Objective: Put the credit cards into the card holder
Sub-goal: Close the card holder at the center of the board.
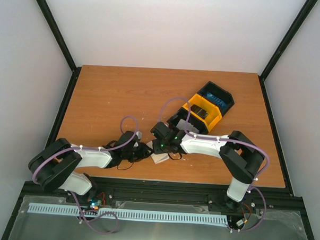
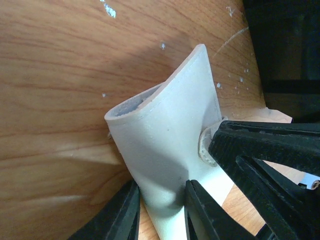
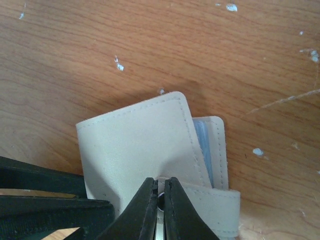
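Observation:
The cream card holder (image 1: 159, 158) lies near the table's front middle, between both grippers. In the left wrist view the card holder (image 2: 165, 135) bulges open, and my left gripper (image 2: 161, 192) is part open around its folded end, one finger on each side. In the right wrist view the card holder (image 3: 135, 147) shows the pale blue edge of its clear plastic sleeves. My right gripper (image 3: 160, 182) is shut, with its tips on the holder's strap at the snap. From above, the left gripper (image 1: 146, 151) and the right gripper (image 1: 162, 148) almost touch.
A black-and-yellow tray (image 1: 216, 120) stands behind the right arm at the back right. It has a blue card (image 1: 218, 98) in its far compartment and something dark (image 1: 198, 112) in the yellow one. The right gripper's black fingers (image 2: 270, 150) crowd the left wrist view.

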Controlling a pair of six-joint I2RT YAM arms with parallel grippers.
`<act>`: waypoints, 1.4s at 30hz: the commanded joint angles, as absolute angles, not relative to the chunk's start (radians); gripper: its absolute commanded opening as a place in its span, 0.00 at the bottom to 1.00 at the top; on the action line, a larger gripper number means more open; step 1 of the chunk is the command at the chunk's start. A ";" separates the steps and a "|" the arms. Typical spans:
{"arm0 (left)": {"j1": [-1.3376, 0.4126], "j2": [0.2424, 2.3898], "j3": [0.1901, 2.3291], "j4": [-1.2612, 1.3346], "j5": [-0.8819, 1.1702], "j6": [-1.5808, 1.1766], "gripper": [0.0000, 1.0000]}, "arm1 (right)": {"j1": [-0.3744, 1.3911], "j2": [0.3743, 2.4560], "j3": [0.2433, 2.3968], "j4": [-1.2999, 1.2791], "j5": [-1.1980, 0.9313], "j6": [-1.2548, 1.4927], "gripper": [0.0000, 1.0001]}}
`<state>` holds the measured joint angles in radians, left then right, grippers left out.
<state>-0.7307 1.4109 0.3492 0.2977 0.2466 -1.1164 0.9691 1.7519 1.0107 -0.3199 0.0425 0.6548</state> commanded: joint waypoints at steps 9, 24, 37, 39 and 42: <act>-0.742 1.457 0.350 0.176 0.200 -1.100 0.26 | 0.972 1.771 1.012 -0.345 -0.004 0.646 0.05; -0.742 1.462 0.347 0.182 0.202 -1.098 0.27 | 0.973 1.661 0.982 -0.348 0.121 0.637 0.11; -0.742 1.459 0.339 0.185 0.202 -1.103 0.27 | 0.972 1.699 0.957 -0.337 0.070 0.662 0.09; -0.742 1.459 0.339 0.186 0.201 -1.103 0.27 | 0.973 1.706 0.956 -0.332 0.060 0.662 0.09; -0.742 1.459 0.339 0.186 0.204 -1.102 0.27 | 0.972 1.716 0.959 -0.329 0.053 0.663 0.09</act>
<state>-0.7307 1.4231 0.3592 0.2989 0.2462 -1.1160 0.9699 1.6932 0.9657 -0.3431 0.0624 0.6521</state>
